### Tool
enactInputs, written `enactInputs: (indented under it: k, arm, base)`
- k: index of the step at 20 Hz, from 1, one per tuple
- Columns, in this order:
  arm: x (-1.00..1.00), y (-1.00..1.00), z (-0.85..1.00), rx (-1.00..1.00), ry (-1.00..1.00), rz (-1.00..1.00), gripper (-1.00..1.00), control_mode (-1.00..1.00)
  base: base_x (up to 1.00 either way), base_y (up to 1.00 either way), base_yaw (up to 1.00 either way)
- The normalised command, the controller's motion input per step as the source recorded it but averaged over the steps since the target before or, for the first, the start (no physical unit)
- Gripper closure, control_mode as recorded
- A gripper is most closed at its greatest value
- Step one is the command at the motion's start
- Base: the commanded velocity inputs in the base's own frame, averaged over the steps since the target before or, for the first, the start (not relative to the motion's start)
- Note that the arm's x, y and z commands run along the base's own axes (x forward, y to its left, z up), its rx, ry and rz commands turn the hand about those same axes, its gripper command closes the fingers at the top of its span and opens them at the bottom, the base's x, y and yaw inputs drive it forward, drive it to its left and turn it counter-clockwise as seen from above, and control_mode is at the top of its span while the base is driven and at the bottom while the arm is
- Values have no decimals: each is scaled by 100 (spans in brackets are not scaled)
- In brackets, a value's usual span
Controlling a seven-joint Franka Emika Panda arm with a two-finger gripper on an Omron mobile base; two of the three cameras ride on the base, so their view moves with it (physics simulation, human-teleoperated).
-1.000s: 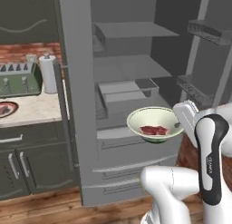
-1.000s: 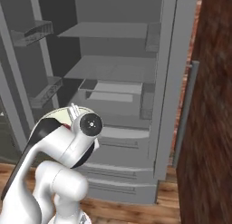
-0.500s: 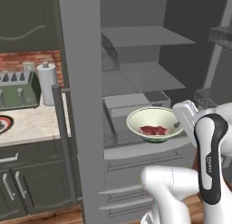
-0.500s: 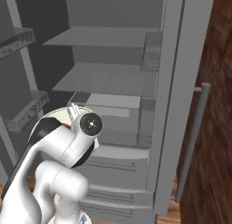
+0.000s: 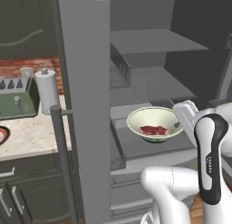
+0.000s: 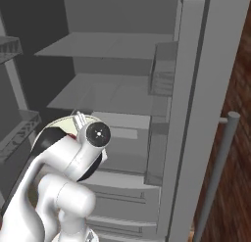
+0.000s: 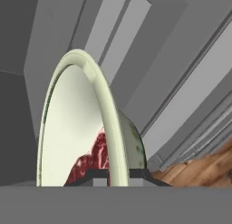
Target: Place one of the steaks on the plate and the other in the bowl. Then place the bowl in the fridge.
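Cream-green bowl (image 5: 155,124) with a steak (image 5: 154,130) hangs before the open fridge (image 5: 149,82), the gripper (image 5: 180,123) clamped on its right rim (fingertips hard to see); the plate (image 5: 2,134) is cut off at left. Right base view: the arm hides most of the bowl (image 6: 56,123). Hand view: fingertips (image 7: 100,175) pinch the rim. The base has rolled closer since before.

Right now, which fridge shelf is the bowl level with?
The lowest shelf, above the drawers. The bowl hangs over it, pinched by the tool; two higher shelves sit well above.
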Motion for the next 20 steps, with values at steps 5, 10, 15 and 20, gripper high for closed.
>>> enactInputs:
  k: [5, 10, 15, 20]
  arm:
    - [0, 0, 0, 0, 0, 0, 100, 100]
    - [0, 0, 0, 0, 0, 0, 100, 100]
    - [0, 0, 0, 0, 0, 0, 100, -100]
    - [0, 0, 0, 0, -5, 0, 100, -100]
  base:
    - [26, 0, 0]
    - [0, 0, 0]
    - [0, 0, 0]
    - [0, 0, 0]
